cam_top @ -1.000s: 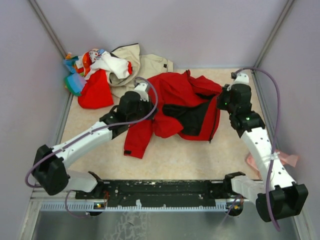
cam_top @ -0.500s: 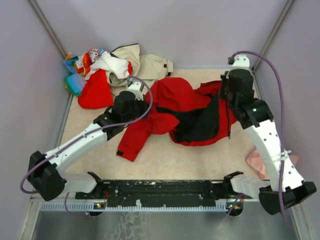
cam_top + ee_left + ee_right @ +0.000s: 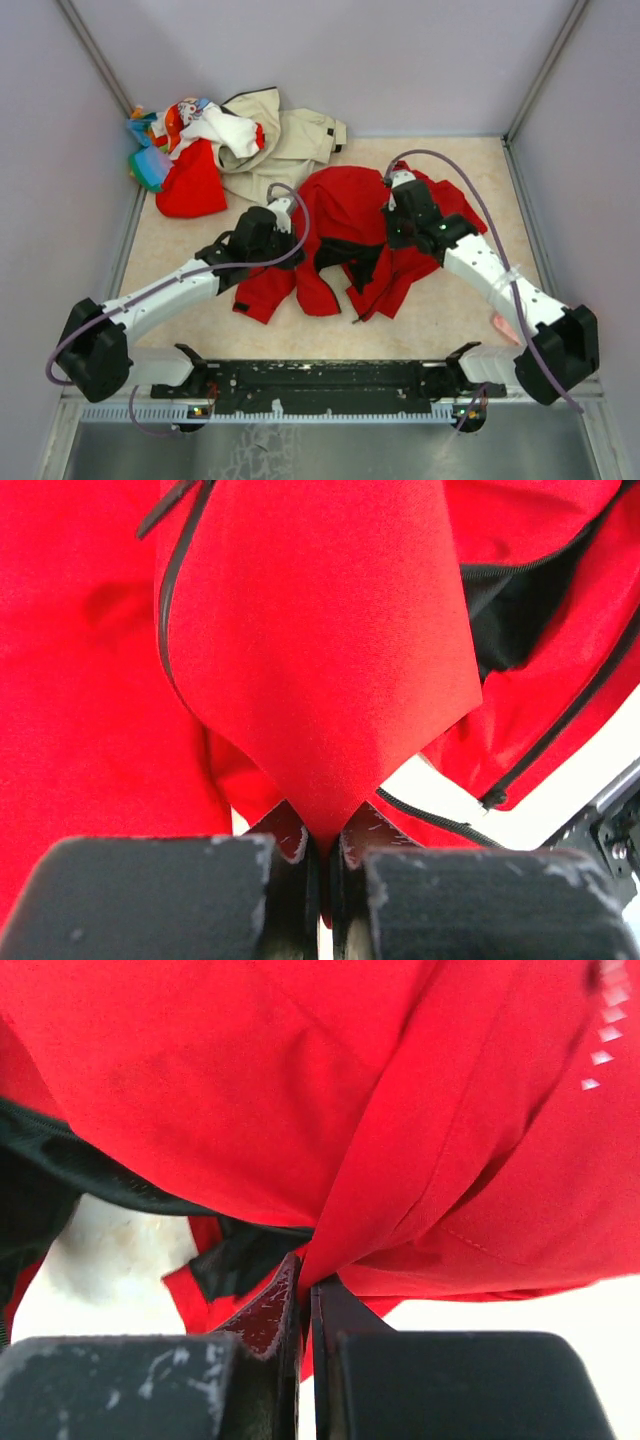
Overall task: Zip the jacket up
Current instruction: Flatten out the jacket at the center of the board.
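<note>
The bright red jacket (image 3: 345, 210) lies crumpled mid-table, unzipped, its black lining (image 3: 352, 258) showing between the front panels. My left gripper (image 3: 285, 215) is shut on a pinch of red jacket fabric (image 3: 325, 730) at the garment's left side; a black zipper line (image 3: 170, 590) runs beside that fold. My right gripper (image 3: 398, 195) is shut on another fold of the jacket (image 3: 400, 1150) near its upper right, lifting it off the table, with black lining (image 3: 60, 1160) to the left. A loose zipper end (image 3: 357, 320) hangs at the hem.
A pile of mixed clothes (image 3: 195, 135) with a beige jacket (image 3: 285, 135) sits at the back left. A pink cloth (image 3: 503, 325) lies by the right arm. Walls close in the left, back and right sides.
My right gripper has swung from the far right inward and leftward, dragging the jacket's right side over the middle. The jacket has bunched up narrower. My left gripper shifted slightly.
</note>
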`<move>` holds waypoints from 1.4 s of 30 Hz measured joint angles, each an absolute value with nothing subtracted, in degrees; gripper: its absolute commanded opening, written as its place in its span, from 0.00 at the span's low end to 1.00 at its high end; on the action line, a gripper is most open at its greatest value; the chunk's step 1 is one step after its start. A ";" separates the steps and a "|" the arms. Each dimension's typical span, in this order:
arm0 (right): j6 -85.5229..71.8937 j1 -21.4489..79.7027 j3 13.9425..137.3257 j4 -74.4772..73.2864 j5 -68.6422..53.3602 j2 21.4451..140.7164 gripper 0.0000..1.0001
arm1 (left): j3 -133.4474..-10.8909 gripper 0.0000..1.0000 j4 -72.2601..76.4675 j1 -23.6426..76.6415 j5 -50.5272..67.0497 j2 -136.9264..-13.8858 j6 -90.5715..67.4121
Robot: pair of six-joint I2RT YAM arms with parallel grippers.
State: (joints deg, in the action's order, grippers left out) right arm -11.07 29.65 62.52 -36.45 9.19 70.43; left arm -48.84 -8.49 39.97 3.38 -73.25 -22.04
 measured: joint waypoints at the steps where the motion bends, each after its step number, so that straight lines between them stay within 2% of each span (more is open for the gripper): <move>1: -11.51 30.00 61.10 -35.40 7.68 71.13 0.00 | -47.66 0.03 -8.47 39.97 4.21 -73.25 -22.31; 6: -12.67 30.79 57.65 -30.96 2.81 77.19 0.02 | -42.48 0.04 -7.70 39.97 7.46 -73.69 -24.23; 13: -13.23 31.62 57.65 -28.69 1.87 82.32 0.34 | -42.13 0.06 -5.98 39.97 8.56 -75.90 -24.64; 22: -11.88 33.67 59.81 -33.54 5.41 74.28 0.54 | -42.11 0.06 -4.95 39.97 8.47 -76.49 -24.60; 32: -9.37 38.41 68.23 -35.68 9.41 72.31 0.62 | -41.21 0.06 -4.47 39.97 8.23 -75.61 -24.60; 42: -6.59 42.24 74.04 -32.27 10.79 86.08 0.66 | -40.05 0.06 -4.03 39.97 7.25 -73.56 -24.38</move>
State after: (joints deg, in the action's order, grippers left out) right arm -6.59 42.24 74.04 -32.27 10.79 86.08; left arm -40.05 -4.03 39.97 7.25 -73.56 -24.38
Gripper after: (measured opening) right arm 0.642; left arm 0.061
